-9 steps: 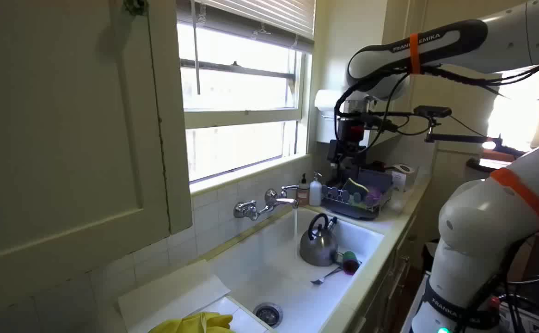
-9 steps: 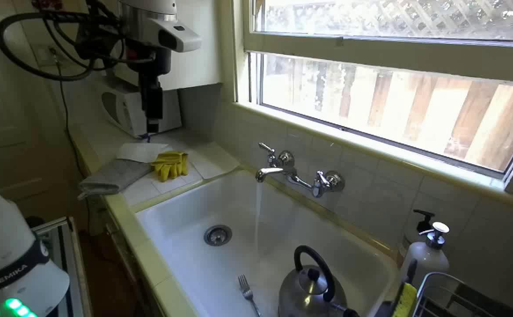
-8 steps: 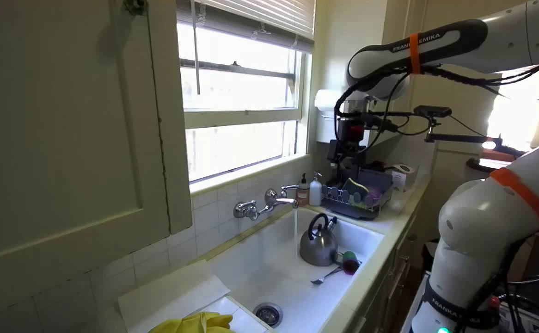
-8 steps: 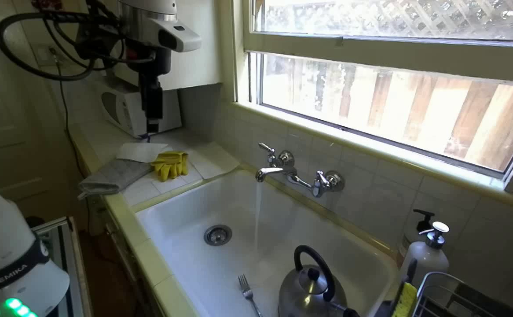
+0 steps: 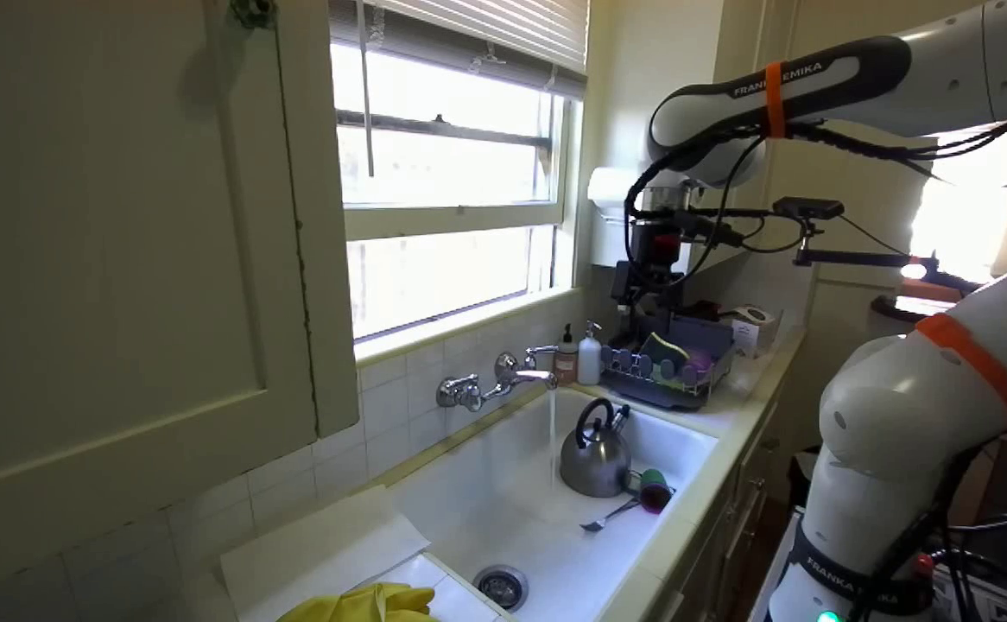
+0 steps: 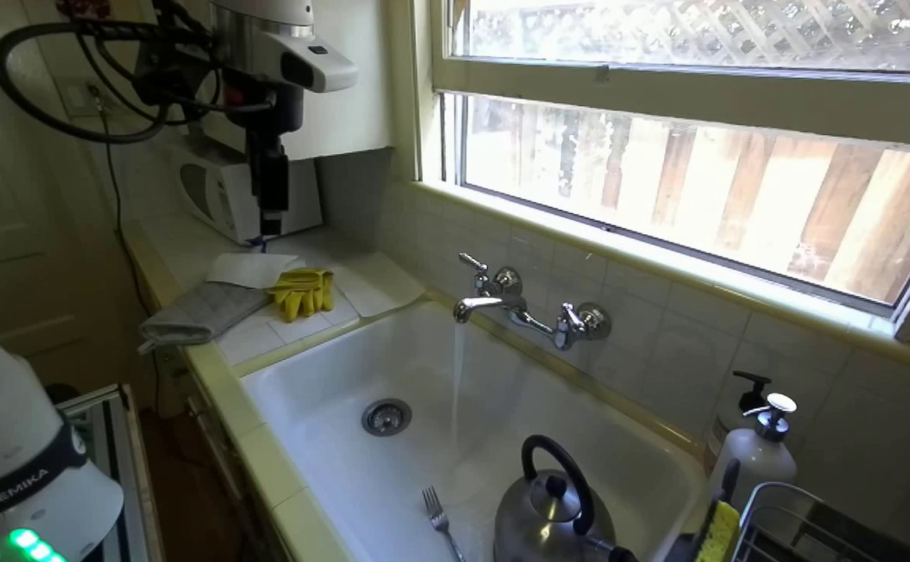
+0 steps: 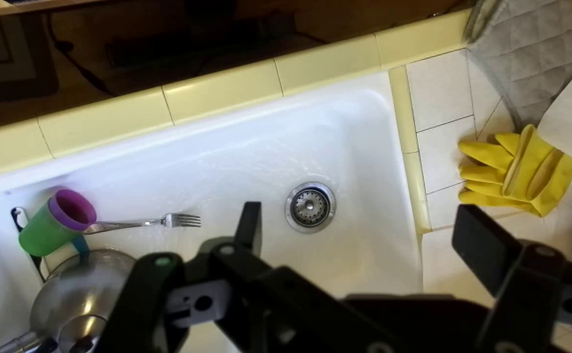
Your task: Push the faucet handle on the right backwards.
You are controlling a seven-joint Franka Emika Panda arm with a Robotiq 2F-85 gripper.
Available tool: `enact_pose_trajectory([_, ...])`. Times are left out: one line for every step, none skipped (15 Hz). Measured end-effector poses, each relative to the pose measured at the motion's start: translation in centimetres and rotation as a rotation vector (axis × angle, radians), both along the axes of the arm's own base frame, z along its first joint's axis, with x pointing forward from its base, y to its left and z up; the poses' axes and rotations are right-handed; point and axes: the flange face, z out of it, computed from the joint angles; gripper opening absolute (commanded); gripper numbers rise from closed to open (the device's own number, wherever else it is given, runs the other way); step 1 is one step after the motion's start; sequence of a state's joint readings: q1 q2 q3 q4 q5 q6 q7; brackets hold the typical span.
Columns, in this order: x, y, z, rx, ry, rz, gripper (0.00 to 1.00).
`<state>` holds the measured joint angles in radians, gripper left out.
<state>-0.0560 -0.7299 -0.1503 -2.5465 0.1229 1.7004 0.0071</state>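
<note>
The right faucet handle, small and chrome, shows in both exterior views (image 6: 569, 318) (image 5: 541, 350). It sits on the tiled wall, on the soap-bottle side. The matching second handle (image 6: 472, 262) is at the other end of the silver faucet. Water runs from the chrome spout (image 6: 486, 303) into the sink. My gripper (image 6: 271, 222) points down and hangs above the sink, apart from the faucet. In the wrist view the gripper (image 7: 359, 215) is open, its black fingers (image 7: 250, 228) wide apart with nothing between. The faucet is out of the wrist view.
The white sink (image 6: 322, 367) holds a steel kettle (image 6: 552, 515), a fork (image 6: 437, 511) and a stacked green and purple cup (image 7: 50, 225). A white soap bottle (image 6: 755, 460) and a dish rack (image 5: 668, 380) stand beyond the right handle. Yellow gloves (image 6: 303, 293) lie on the counter.
</note>
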Motion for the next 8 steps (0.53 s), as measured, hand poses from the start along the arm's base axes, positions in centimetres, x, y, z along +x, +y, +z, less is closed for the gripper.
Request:
enact_pose_trajectory([0.0, 0.0, 0.0, 0.0, 0.0, 0.0, 1.0])
enact_pose_trajectory([0.0, 0.0, 0.0, 0.0, 0.0, 0.0, 1.0])
enact_pose_trajectory([0.0, 0.0, 0.0, 0.0, 0.0, 0.0, 1.0])
enact_pose_trajectory([0.0, 0.0, 0.0, -0.001, 0.0, 0.0, 1.0])
enact_pose_trajectory([0.0, 0.0, 0.0, -0.002, 0.0, -0.001, 1.0])
enact_pose_trajectory([0.2, -0.2, 0.0, -0.006, -0.004, -0.014, 1.0])
enact_pose_trajectory([0.6, -0.6, -0.1, -0.012, -0.018, -0.038, 1.0])
enact_pose_trajectory([1.3, -1.3, -0.4, -0.02, -0.04, -0.069, 1.0])
